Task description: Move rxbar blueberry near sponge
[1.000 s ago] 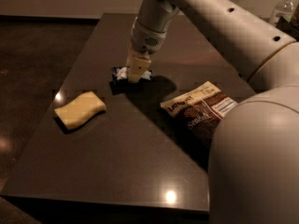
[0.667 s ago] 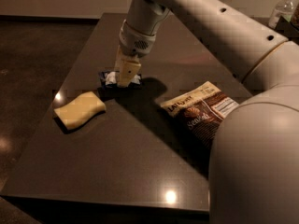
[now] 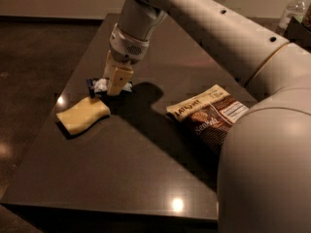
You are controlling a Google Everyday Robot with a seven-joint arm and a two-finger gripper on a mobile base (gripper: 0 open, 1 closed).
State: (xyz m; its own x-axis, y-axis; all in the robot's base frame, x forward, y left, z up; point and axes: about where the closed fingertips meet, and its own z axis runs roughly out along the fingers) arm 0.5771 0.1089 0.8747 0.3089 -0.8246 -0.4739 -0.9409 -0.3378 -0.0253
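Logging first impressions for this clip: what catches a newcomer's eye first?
The big pale arm reaches in from the right, its tool down at the rxbar blueberry just beside the yellow sponge at the left of the table. A brown chip bag lies to the right.

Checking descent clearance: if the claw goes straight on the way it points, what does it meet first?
Likely the small dark blue snack bar at the tip of the claw, then dark tabletop beneath; gap unclear.
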